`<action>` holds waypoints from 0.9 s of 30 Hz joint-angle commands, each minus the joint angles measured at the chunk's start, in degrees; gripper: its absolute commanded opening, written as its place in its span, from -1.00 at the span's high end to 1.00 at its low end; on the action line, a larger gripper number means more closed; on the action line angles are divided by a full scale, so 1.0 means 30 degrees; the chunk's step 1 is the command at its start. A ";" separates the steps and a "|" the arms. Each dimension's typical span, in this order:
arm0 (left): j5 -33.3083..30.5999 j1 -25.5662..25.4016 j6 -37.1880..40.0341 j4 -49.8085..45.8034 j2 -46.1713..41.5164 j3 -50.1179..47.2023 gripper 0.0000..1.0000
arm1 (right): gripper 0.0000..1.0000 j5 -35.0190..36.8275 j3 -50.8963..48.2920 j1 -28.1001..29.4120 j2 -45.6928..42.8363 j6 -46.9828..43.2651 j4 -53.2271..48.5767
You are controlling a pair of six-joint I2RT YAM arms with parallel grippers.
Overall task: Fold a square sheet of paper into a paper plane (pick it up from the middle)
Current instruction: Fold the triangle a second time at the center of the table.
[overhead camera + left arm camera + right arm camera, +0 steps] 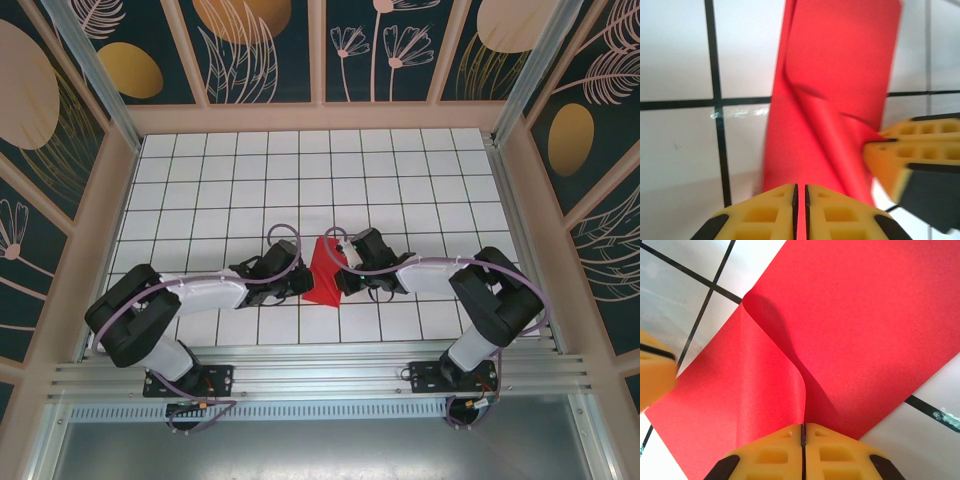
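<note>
The red square sheet of paper (325, 272) lies buckled on the white tiles between my two grippers. My left gripper (303, 279) is slightly open just above it; in the left wrist view, red shows in the thin slit between the yellow fingertips (800, 192). A curled ridge runs across the sheet (840, 65) to the right gripper's fingers (912, 155). My right gripper (346, 267) is shut on a raised fold of the sheet (860, 325), which rises straight from its closed tips (803, 429). The left gripper's finger (654, 374) shows at that view's left edge.
The gridded white table (300, 170) stretches behind the grippers to the patterned back wall (320, 50). Wooden side walls (95, 230) close in both sides. An aluminium rail (320, 365) with the arm bases runs along the near edge.
</note>
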 commanded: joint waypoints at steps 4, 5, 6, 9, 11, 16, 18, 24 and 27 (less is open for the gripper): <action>0.0618 -0.0005 -0.1977 0.3388 -0.0846 -0.0568 0.70 | 0.83 0.0397 -0.0392 -0.0127 0.0444 0.0206 -0.0375; 0.0835 0.0001 -0.2304 0.4052 -0.0642 -0.0596 0.70 | 0.83 0.0370 -0.0401 -0.0130 0.0458 0.0199 -0.0337; 0.0990 -0.0002 -0.2737 0.4753 -0.0367 -0.0602 0.70 | 0.83 0.0344 -0.0406 -0.0139 0.0458 0.0232 -0.0325; 0.1162 0.0001 -0.3839 0.6005 0.0615 -0.0532 0.73 | 0.83 0.0282 -0.0407 -0.0127 0.0460 0.0251 -0.0209; 0.1313 -0.0002 -0.4588 0.7060 0.1220 -0.0705 0.75 | 0.82 0.0258 -0.0407 -0.0127 0.0470 0.0280 -0.0207; 0.1535 -0.0003 -0.5807 0.9065 0.2508 -0.1072 0.78 | 0.83 0.0272 -0.0466 -0.0152 0.0428 0.0288 -0.0150; 0.1689 -0.0006 -0.5851 0.9317 0.2889 -0.1045 0.77 | 0.83 0.0256 -0.0494 -0.0126 0.0404 0.0329 -0.0120; 0.2388 -0.0006 -0.5682 0.9602 0.3554 -0.0749 0.71 | 0.82 0.0180 -0.0513 -0.0140 0.0411 0.0328 -0.0045; 0.2676 0.0002 -0.5503 0.9448 0.3723 -0.0599 0.69 | 0.83 0.0165 -0.0468 -0.0137 0.0429 0.0315 -0.0029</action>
